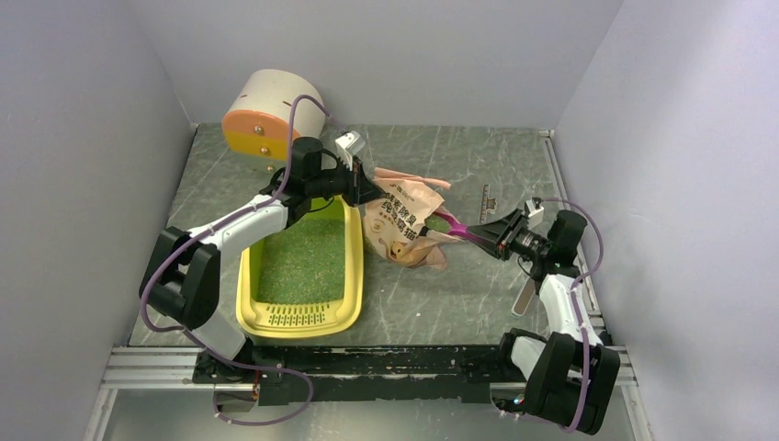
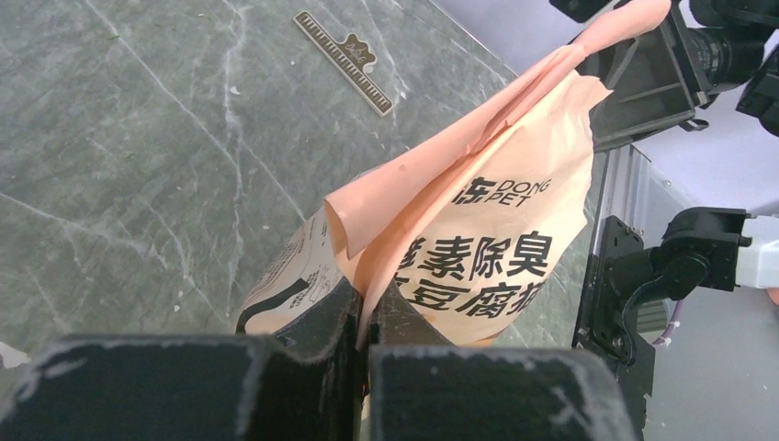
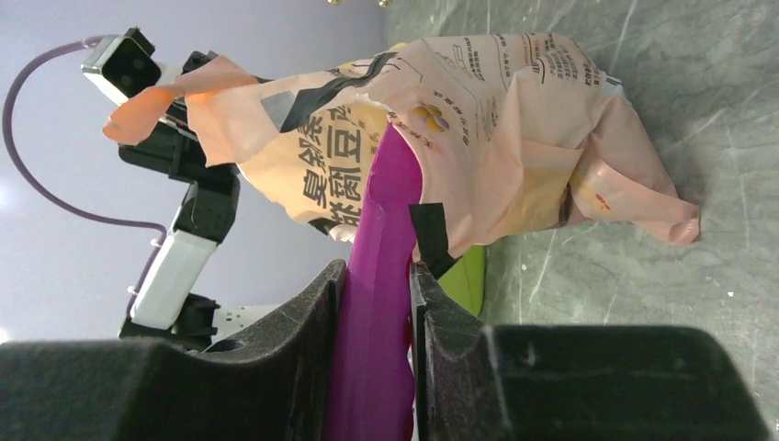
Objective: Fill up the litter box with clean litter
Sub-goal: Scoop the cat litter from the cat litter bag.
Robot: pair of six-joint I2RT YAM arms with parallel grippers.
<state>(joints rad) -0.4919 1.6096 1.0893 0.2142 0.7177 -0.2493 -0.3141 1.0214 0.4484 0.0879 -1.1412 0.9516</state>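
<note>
The yellow litter box lies left of centre, its slotted grille at the near end. Clean litter covers its floor as green granules. Right of it leans a pink-beige printed bag. My left gripper is shut on the bag's upper edge, the paper pinched between its fingers. My right gripper is shut on the handle of a magenta scoop. The scoop's head sits at the bag's mouth with green granules in it.
A white cylinder with an orange end stands at the back left. A dark ruler-like strip lies on the table beyond my right gripper. A pale flat strip lies under my right arm. Walls close in on both sides.
</note>
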